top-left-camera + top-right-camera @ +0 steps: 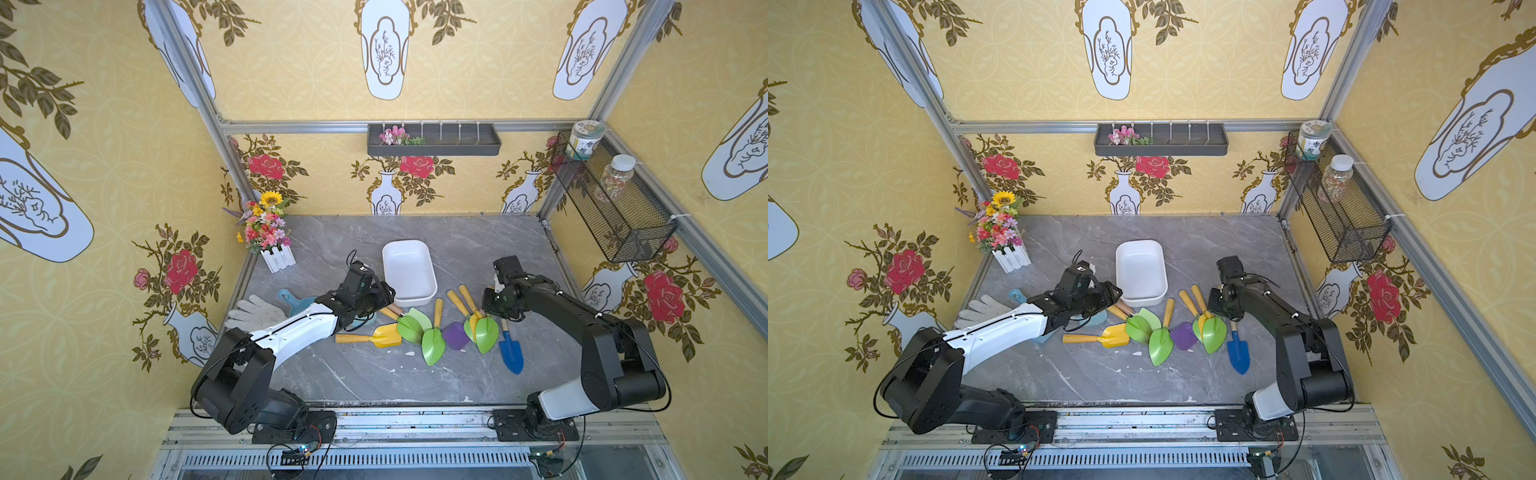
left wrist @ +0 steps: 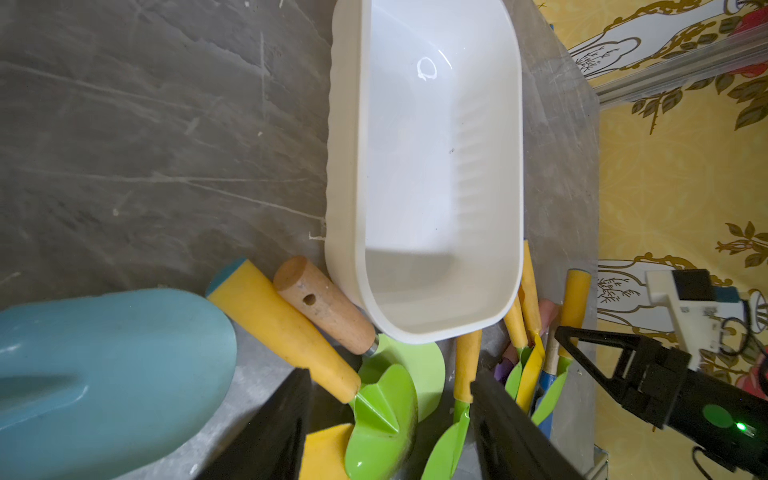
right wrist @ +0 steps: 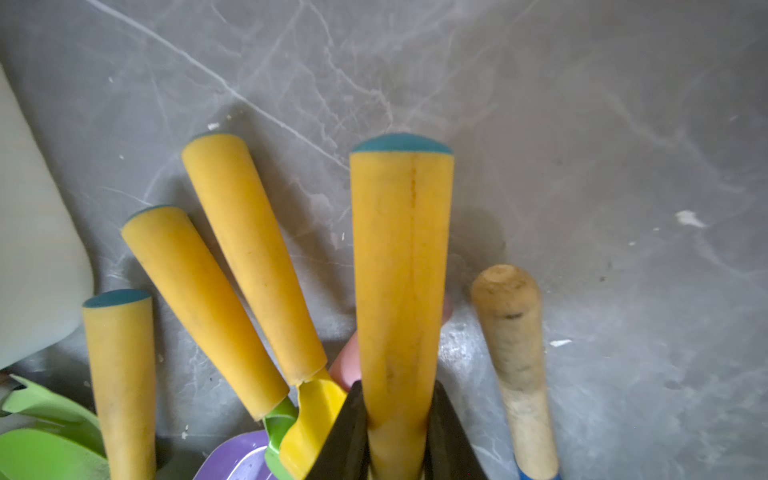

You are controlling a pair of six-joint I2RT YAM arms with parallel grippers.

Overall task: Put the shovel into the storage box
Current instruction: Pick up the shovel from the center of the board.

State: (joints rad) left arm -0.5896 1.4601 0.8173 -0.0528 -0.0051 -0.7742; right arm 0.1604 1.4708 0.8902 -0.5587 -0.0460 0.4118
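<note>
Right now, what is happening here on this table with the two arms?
The right gripper is shut on a shovel by its yellow handle, among more lying on the table. The left gripper hangs open over other shovels beside the storage box. The box is empty: no shovel is in yet.

The space is enclosed by yellow papered walls (image 1: 316, 62), printed with white vases and red roses, and framed by silver aluminium profiles (image 1: 291, 126). The floor is formed by a grey marble-patterned tabletop (image 1: 478, 249). A long dark grey plastic tray (image 1: 457, 150) is hung on the back wall, a black wire mesh basket (image 1: 615, 208) on the right wall. A white picket-fence planter of artificial flowers (image 1: 277, 259) is set in the far left corner.
</note>
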